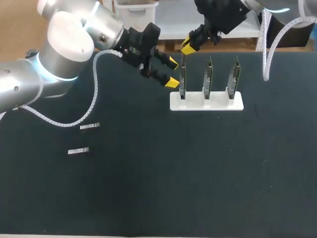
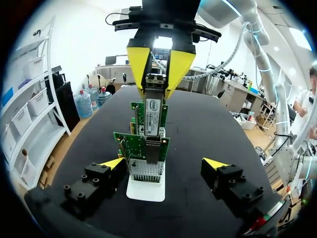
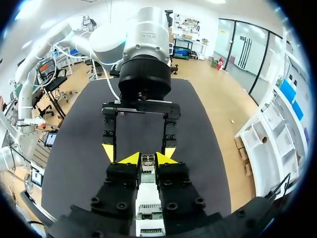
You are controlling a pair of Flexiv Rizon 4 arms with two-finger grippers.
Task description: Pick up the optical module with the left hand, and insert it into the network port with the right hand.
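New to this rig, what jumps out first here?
The right tool, shut on a module, sits atop the end card of three upright in a white stand. The left tool hangs open beside that card, empty. Two spare modules lie flat on the table at the left.

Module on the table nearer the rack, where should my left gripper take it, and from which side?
Come straight down from above onto the module and close the left gripper's jaws across its two long edges at mid-length. It lies flat on the table as a slim bar, so only the narrow width likely fits between them; the other module lies clear of it.
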